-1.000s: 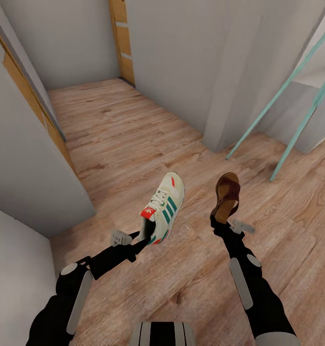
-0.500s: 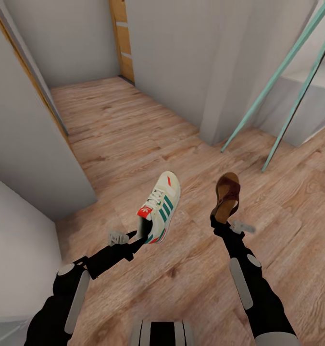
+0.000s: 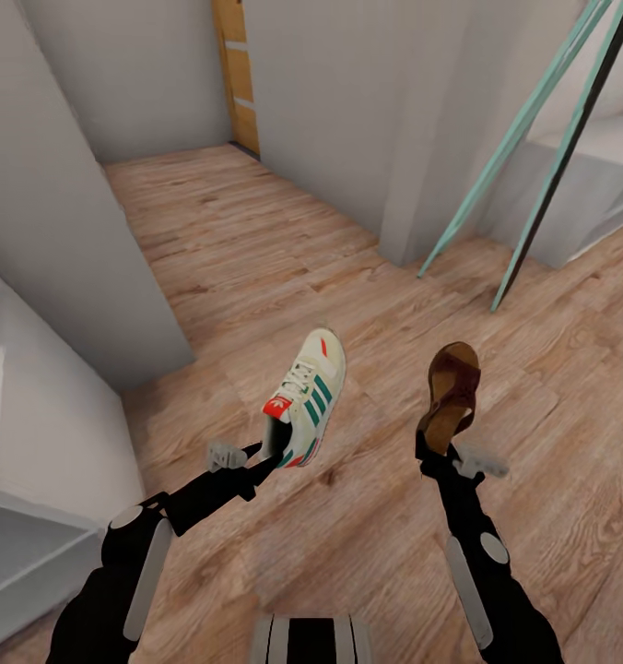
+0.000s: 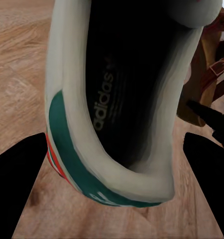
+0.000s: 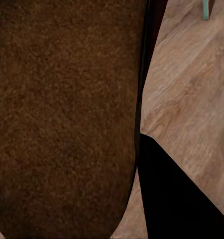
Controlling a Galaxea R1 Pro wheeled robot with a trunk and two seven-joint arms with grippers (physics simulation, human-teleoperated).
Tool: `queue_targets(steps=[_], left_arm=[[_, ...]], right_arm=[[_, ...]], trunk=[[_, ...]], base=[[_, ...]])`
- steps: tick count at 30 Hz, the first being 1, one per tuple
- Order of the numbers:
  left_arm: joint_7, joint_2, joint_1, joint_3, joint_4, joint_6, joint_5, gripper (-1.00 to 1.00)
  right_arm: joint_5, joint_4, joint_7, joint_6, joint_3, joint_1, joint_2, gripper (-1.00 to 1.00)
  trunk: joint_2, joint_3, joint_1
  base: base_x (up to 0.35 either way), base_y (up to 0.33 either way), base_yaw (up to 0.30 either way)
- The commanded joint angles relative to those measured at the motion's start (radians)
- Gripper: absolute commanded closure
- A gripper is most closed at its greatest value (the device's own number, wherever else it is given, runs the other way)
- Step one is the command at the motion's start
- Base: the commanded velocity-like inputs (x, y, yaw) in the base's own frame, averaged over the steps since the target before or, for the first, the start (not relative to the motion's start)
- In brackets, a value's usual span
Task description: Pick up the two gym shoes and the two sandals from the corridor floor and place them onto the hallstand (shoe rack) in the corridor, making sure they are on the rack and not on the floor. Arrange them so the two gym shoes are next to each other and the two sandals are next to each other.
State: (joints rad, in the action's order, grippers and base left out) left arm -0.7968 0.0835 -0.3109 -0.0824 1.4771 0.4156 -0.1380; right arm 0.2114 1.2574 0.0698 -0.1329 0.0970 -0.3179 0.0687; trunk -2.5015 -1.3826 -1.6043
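- Left gripper (image 3: pixel 273 452) holds a sneaker (image 3: pixel 310 395) by its heel, above the wood floor (image 3: pixel 256 267).
- Right gripper (image 3: pixel 433 444) seemingly clamps a sandal (image 3: pixel 452 387).

The sneaker (image 3: pixel 310 392) is cream-white with green stripes and red-orange marks. The sandal (image 3: pixel 452 392) is dark brown, tan inside. The floor (image 3: pixel 256 267) is light brown wood-grain.

left gripper (image 3: pixel 273 454) clamps heel of gym shoe (image 3: pixel 310 392), toe up, above corridor floor (image 3: pixel 256 267). right gripper (image 3: pixel 433 449) grips sandal (image 3: pixel 451 387) likewise. pale unit (image 3: pixel 17 544) beside left arm.
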Motion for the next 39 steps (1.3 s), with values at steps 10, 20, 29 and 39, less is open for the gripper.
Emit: queue_targets(steps=[10, 20, 29, 39], left_arm=[[-0.004, 0.001, -0.001, -0.002, 0.0, 0.009, -0.008, 1.0], [-0.003, 0.001, -0.001, -0.002, 0.0, 0.009, -0.008, 1.0], [-0.004, 0.001, -0.001, -0.002, 0.0, 0.009, -0.008, 1.0], [-0.004, 0.001, -0.001, -0.003, 0.0, 0.009, -0.008, 1.0]], right_arm=[[0.009, 0.001, 0.002, -0.104, -0.001, 0.088, 0.0, 1.0], [0.009, -0.001, 0.004, -0.107, -0.002, 0.139, 0.0, 1.0], [0.009, -0.003, 0.004, -0.107, -0.002, 0.141, 0.0, 1.0], [0.009, -0.003, 0.005, -0.107, -0.002, 0.14, 0.0, 1.0]], trunk=[[0.0, -0.001, 0.001], [0.0, -0.001, 0.001], [0.0, -0.001, 0.001], [0.0, -0.006, 0.001]], base=[[-0.339, 0.0, 0.0], [-0.338, 0.0, 0.0], [-0.338, 0.0, 0.0], [-0.338, 0.0, 0.104]])
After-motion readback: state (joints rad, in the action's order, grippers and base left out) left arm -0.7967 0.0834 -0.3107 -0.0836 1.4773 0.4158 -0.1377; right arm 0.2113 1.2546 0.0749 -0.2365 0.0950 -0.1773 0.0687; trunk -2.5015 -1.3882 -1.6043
